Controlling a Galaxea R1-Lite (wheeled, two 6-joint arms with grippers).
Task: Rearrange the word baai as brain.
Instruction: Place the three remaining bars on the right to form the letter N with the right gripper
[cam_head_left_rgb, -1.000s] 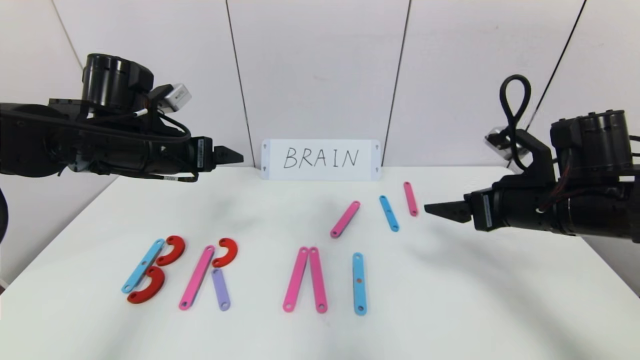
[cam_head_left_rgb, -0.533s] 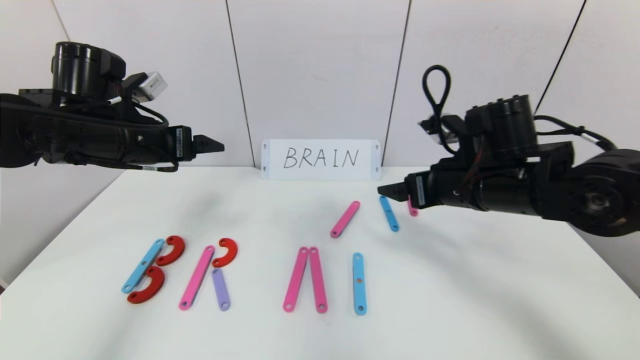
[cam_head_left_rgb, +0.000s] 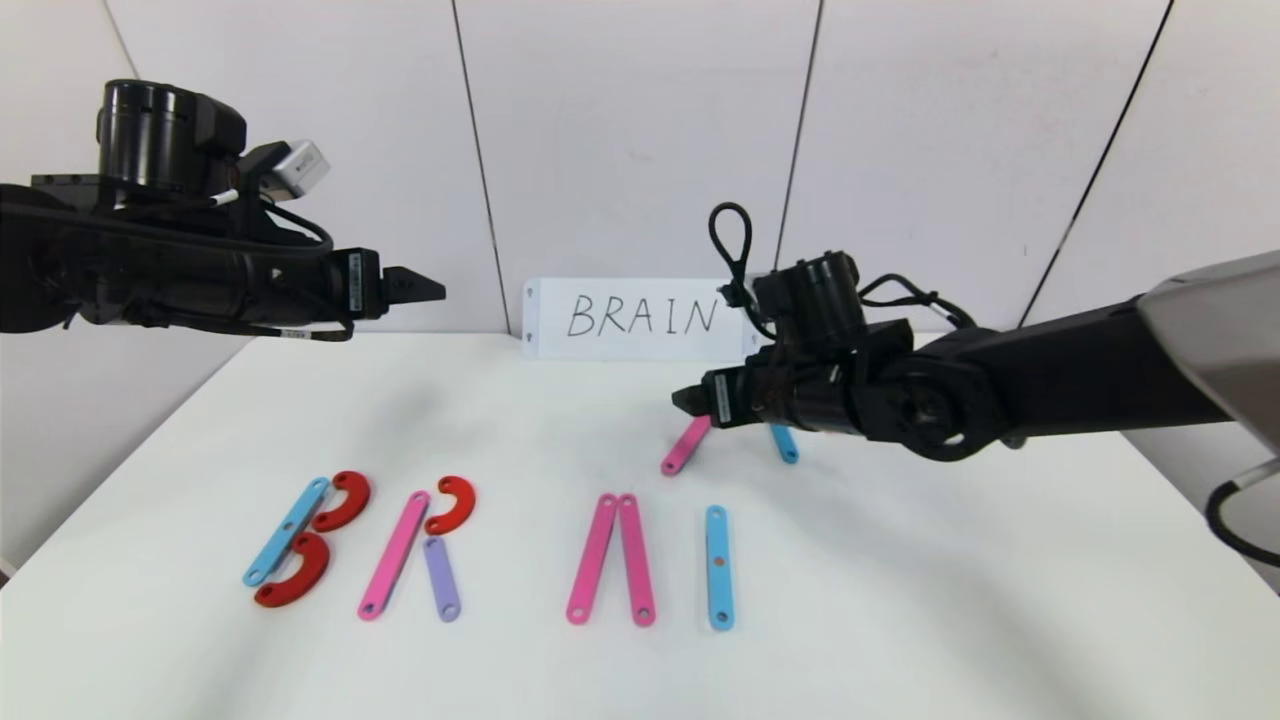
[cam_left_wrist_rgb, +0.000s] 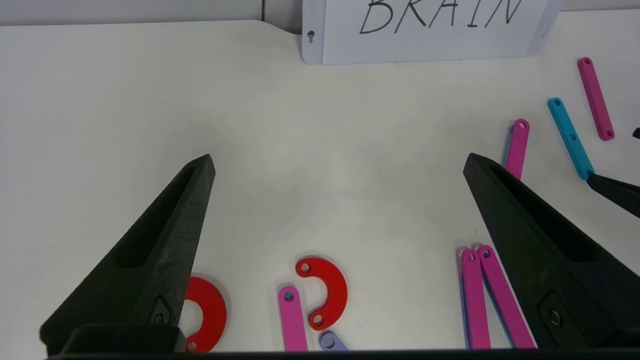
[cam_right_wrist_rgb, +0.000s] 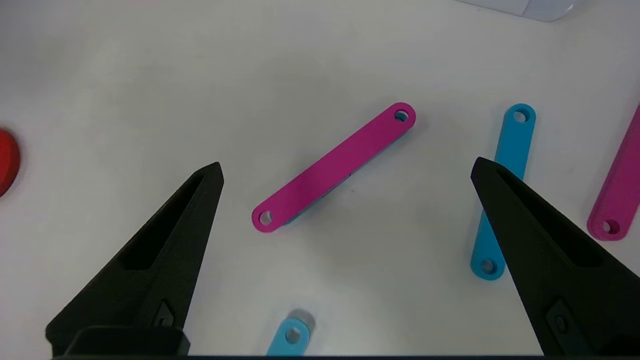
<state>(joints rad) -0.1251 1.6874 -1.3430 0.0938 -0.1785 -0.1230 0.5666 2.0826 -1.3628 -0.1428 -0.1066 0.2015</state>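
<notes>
Letters B, R, A and I already lie along the near table (cam_head_left_rgb: 900, 620) – only the N is unbuilt. Right hand (cam_right_wrist_rgb: 345, 172), fingers spread wide and empty, hangs over the loose pink strip (cam_right_wrist_rgb: 333, 167), with a blue strip (cam_right_wrist_rgb: 502, 195) just beside it. Judged next: lower, pinch that strip, carry it right of the I (cam_head_left_rgb: 718, 566). Left hand (cam_left_wrist_rgb: 337, 160) waits open, raised at far left.

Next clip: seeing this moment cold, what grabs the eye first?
The right pincer, jaws wide open, hangs over a slanted loose pink strip behind the word, with a blue strip beside it. Along the table's near edge the coloured letters read B, R, A, I under the white BRAIN card. The left pincer hovers open, high at the far left.
</notes>
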